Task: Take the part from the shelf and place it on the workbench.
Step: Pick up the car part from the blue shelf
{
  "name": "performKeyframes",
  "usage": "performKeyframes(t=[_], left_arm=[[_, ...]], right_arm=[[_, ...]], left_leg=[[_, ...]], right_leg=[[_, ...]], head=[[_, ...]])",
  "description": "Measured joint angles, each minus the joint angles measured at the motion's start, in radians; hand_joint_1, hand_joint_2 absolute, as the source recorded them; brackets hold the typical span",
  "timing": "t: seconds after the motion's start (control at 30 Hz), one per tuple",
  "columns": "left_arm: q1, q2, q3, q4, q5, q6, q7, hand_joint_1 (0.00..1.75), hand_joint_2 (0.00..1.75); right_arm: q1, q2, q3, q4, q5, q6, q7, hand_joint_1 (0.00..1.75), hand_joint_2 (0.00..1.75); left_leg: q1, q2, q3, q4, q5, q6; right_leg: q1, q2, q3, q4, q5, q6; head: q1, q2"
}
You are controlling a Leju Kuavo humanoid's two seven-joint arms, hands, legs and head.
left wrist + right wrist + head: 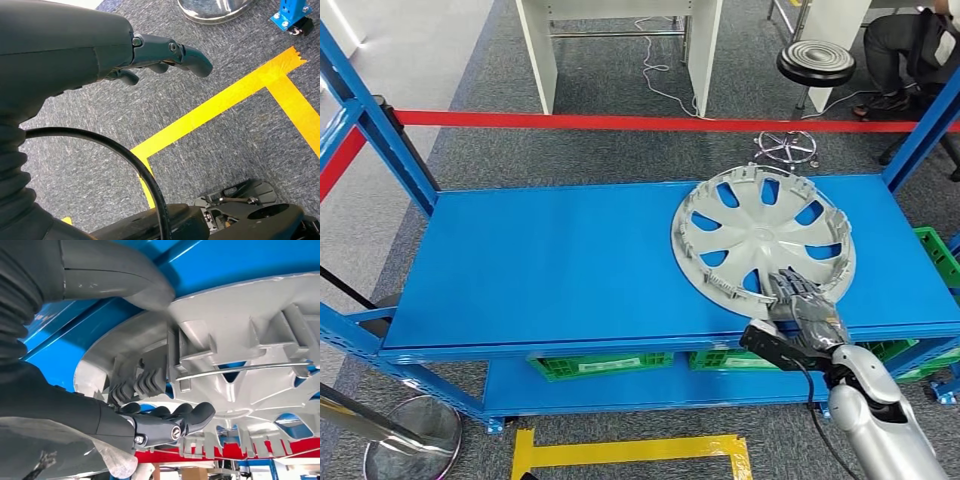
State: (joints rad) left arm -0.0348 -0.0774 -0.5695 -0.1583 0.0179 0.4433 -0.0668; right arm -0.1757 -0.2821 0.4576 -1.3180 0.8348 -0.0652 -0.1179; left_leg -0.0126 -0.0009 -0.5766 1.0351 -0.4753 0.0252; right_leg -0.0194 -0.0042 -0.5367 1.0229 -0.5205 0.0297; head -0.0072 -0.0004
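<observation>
Whole left side of the blue shelf top is bare; hubcap hogs the right end, uprights flank it.

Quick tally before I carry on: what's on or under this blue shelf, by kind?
Wheel covers, silver, on the top shelf, right hand on its near rim: 1
Green crates showing below and at the right end: 4
Total: 5

No legible text, labels or numbers on any surface.
</observation>
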Motion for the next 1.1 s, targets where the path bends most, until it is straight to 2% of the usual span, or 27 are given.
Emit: performKeyframes(t=[0.57, 0.77, 1.1], left_arm=[[0.002, 0.003, 0.000, 0.000, 0.003, -0.001, -0.012, 0.00, 1.75], [0.009, 0.017, 0.000, 0.004, 0.011, -0.012, -0.032, 0.00, 1.75], [0.008, 0.023, 0.000, 0.005, 0.014, -0.011, -0.031, 0.00, 1.75]], right_arm=[[-0.002, -0.015, 0.005, 0.002, -0.024, 0.000, -0.002, 0.00, 1.75], [-0.048, -0.015, 0.011, 0.022, -0.047, 0.035, 0.030, 0.00, 1.75], [-0.085, -0.015, 0.018, 0.059, -0.058, 0.046, 0.029, 0.00, 1.75]], left_leg=[[0.000, 0.000, 0.001, 0.000, 0.000, 0.000], [0.000, 0.000, 0.001, 0.000, 0.001, 0.000], [0.000, 0.000, 0.000, 0.000, 0.001, 0.000]], right_leg=[[0.000, 0.000, 0.001, 0.000, 0.000, 0.000], [0.000, 0.000, 0.001, 0.000, 0.001, 0.000], [0.000, 0.000, 0.001, 0.000, 0.001, 0.000]], head=[[0.000, 0.000], [0.000, 0.000], [0.000, 0.000]])
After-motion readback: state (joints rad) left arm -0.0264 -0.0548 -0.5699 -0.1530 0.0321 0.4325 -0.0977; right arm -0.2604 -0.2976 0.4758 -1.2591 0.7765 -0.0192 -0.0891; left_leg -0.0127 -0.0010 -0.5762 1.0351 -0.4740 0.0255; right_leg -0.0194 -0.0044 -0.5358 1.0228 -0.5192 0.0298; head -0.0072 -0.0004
